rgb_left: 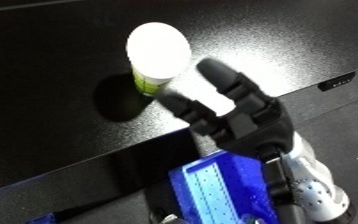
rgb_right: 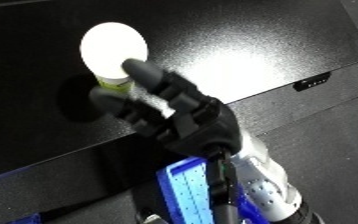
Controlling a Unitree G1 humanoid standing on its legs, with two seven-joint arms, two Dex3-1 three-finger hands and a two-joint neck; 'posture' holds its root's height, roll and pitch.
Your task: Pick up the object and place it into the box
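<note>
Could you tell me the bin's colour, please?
Blue bin, clearest in the left eye view.

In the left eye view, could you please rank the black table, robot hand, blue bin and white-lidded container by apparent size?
1. black table
2. robot hand, though it is nearer the camera
3. blue bin, partly hidden
4. white-lidded container
</note>
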